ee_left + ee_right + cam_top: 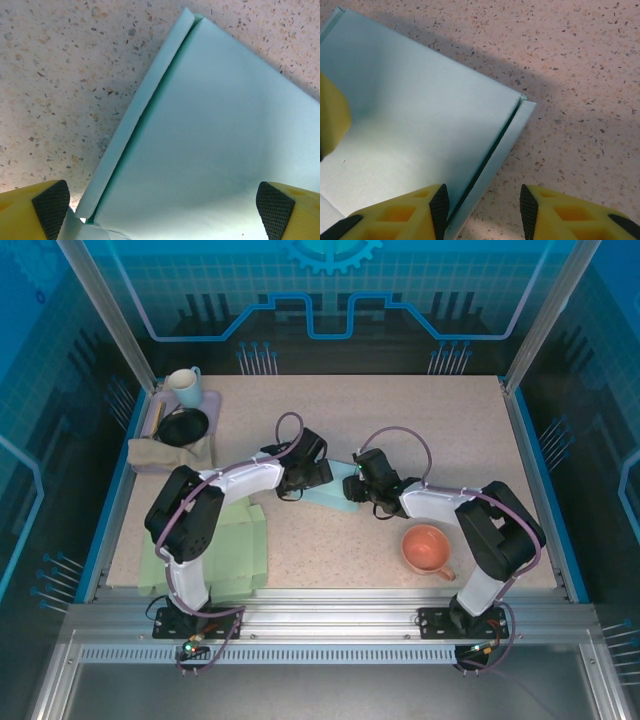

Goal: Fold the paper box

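The paper box (331, 496) is a pale teal sheet with folded-up edges, lying mid-table between both arms. My left gripper (305, 478) is over its left end. In the left wrist view the box panel (210, 125) spans the gap between the wide-apart fingers (50, 204), and a raised side flap (135, 120) runs along its left edge; this gripper (162, 205) is open. My right gripper (362, 487) is at the box's right end. It (483, 210) stands partly open astride the box's (420, 115) right side flap (495, 155), which lies beside the left pad (439, 207) and apart from the other.
An orange cup (428, 548) stands right of centre near the front. Pale green flat sheets (225, 550) lie at the front left. At the back left, a tray (210, 400) holds a light blue mug (184, 386) and a black bowl (184, 426), with a beige cloth (165, 453) beside it.
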Action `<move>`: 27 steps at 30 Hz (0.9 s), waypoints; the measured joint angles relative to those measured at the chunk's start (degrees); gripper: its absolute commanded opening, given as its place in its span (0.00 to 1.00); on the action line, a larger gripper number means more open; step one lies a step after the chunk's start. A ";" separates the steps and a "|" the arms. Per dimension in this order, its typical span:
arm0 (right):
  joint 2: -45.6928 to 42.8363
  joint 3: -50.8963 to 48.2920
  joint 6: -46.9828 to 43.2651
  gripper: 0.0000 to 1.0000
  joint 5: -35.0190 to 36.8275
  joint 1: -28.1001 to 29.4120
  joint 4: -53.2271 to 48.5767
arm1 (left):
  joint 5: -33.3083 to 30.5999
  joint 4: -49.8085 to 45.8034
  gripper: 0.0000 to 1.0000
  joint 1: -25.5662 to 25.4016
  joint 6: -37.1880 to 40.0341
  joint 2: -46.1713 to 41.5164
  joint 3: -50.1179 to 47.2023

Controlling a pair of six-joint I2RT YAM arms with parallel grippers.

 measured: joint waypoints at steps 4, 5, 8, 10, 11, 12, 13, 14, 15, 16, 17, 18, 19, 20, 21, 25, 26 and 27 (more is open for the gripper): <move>0.00 0.04 0.00 0.45 0.15 0.00 0.00 | 0.22 0.28 0.99 0.00 -0.09 1.18 0.24; 0.00 0.04 0.00 0.45 0.17 0.00 0.00 | 0.22 0.33 0.98 0.00 -0.09 1.18 0.33; 0.02 0.07 -0.02 0.45 0.17 0.00 0.00 | 0.39 0.44 0.97 0.00 -0.37 1.33 0.33; 0.04 0.09 0.00 0.45 0.17 0.00 -0.02 | 0.42 0.44 0.97 0.00 -0.57 1.33 0.33; 0.11 0.09 0.00 0.45 0.17 0.00 0.00 | 0.42 0.42 0.96 0.00 -0.74 1.33 0.33; 0.13 0.09 0.00 0.45 0.20 0.00 0.04 | 0.44 0.42 0.96 0.00 -1.05 1.33 0.33; 0.13 0.09 0.00 0.45 0.24 0.00 0.04 | 0.46 0.42 0.95 0.00 -1.16 1.33 0.33; 0.13 0.09 0.00 0.45 0.35 0.00 0.04 | 0.50 0.42 0.94 0.00 -1.33 1.33 0.33; 0.13 0.09 0.00 0.45 0.39 0.00 0.07 | 0.57 0.42 0.94 0.00 -1.40 1.33 0.33; 0.13 0.09 0.00 0.45 0.44 0.00 0.04 | 0.59 0.42 0.94 0.00 -1.46 1.33 0.33; 0.13 0.09 0.00 0.45 0.46 0.00 0.04 | 0.59 0.42 0.94 0.00 -1.51 1.33 0.33; 0.13 0.09 0.00 0.45 0.48 0.00 0.07 | 0.59 0.42 0.93 0.00 -1.51 1.33 0.33; 0.13 0.09 0.00 0.45 0.55 0.00 0.07 | 0.59 0.42 0.93 0.00 -1.51 1.33 0.33; 0.13 0.09 0.00 0.45 0.59 0.00 0.07 | 0.59 0.42 0.93 0.00 -1.53 1.36 0.33; 0.13 0.09 0.00 0.45 0.59 0.00 0.04 | 0.59 0.42 0.93 0.00 -1.53 1.36 0.33; 0.11 0.09 0.02 0.46 0.59 0.00 0.04 | 0.57 0.44 0.93 0.00 -1.53 1.44 0.33; 0.04 0.09 0.02 0.46 0.59 0.00 0.02 | 0.57 0.44 0.93 0.00 -1.53 1.44 0.33; -0.07 0.09 0.04 0.46 0.61 0.00 -0.04 | 0.57 0.42 0.93 0.00 -1.53 1.44 0.33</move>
